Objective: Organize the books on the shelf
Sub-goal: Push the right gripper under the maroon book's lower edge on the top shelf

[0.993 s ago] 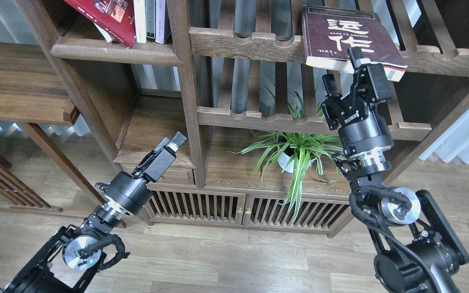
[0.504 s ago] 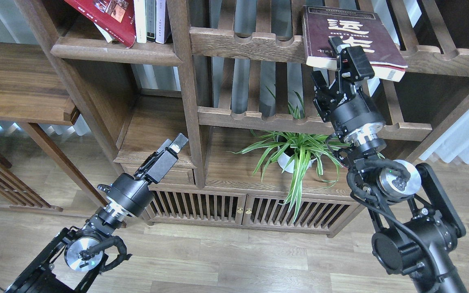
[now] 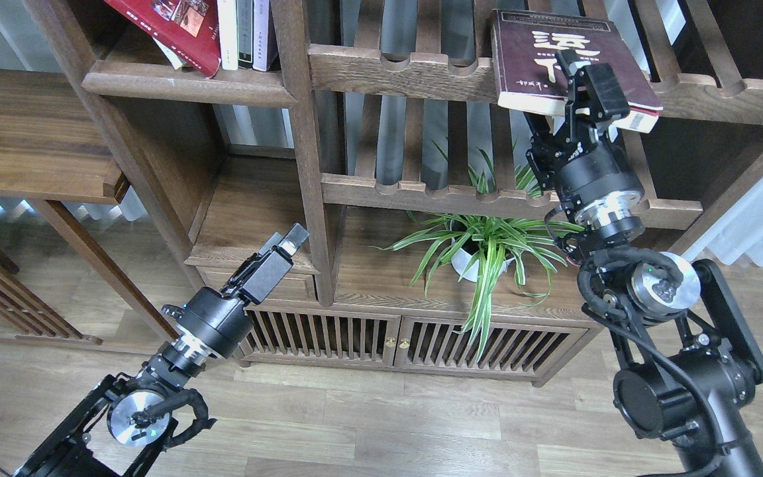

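My right gripper (image 3: 577,93) has shifted slightly since a second ago: then it was already at the near edge of the thick maroon book (image 3: 560,56), and now one finger lies over the cover while the other reaches under the page edge. The jaws straddle the book's near edge, but I cannot tell from here whether they have clenched on it or are just bracketing it; the book itself has not shifted between frames. It lies flat on the slatted rack (image 3: 408,69), its near corner jutting out over the notched front rail.

My left gripper (image 3: 282,248) has barely drifted, hanging low in front of the drawer unit (image 3: 255,262) and holding nothing; its fingers look drawn together, though they are seen nearly end-on, so I won't call it.

The red book (image 3: 169,26) leans tilted on the solid dark-brown shelf (image 3: 189,89) at upper left, resting against the thin upright books (image 3: 246,33) beside it. A sliver of a paler cover shows beneath it; I cannot make out which book that is.

My reading: the approach is done and the grasp is the step in hand. If the jaws bite only on the overhanging edge, the thick book may sag or pivot when lifted. The potted spider plant (image 3: 481,255) sits directly below.
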`<state>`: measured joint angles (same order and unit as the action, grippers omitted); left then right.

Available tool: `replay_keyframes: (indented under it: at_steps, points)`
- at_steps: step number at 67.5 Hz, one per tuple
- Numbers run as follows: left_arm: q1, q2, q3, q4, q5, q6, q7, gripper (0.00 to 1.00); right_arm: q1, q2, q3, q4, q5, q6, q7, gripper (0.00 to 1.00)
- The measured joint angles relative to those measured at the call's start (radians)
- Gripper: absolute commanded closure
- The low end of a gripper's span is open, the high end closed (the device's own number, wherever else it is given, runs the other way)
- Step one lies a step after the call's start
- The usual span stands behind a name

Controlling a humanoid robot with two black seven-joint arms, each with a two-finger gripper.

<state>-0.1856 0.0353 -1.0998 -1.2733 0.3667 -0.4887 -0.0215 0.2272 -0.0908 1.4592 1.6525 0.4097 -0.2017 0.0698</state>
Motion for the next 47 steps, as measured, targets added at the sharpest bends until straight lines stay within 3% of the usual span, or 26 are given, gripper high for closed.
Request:
replay_keyframes:
  at_steps: [16,25,26,28,40,47]
  points:
    - [0.014,0.0,0.001,-0.003,0.001,0.0,0.0,0.03,0.0,0.002,0.034,0.0,0.0,0.009,0.048,0.38]
    - [0.021,0.0,0.001,-0.003,0.001,0.0,0.0,0.03,-0.007,0.001,0.039,0.001,0.0,0.035,0.063,0.64]
    - [0.021,0.0,0.001,-0.003,0.001,0.0,0.0,0.03,-0.009,0.001,0.04,0.001,0.0,0.044,0.066,0.76]
    - [0.021,0.0,0.001,-0.003,0.001,0.0,0.0,0.03,-0.021,0.001,0.04,0.002,0.0,0.09,0.082,0.82]
    - [0.03,0.0,0.001,-0.002,0.001,0.0,-0.001,0.03,-0.068,0.009,0.032,0.002,0.0,0.219,0.102,0.94]
    - [0.042,0.0,0.001,-0.001,0.001,0.0,-0.001,0.03,-0.098,0.016,0.026,0.002,0.0,0.255,0.105,0.95]
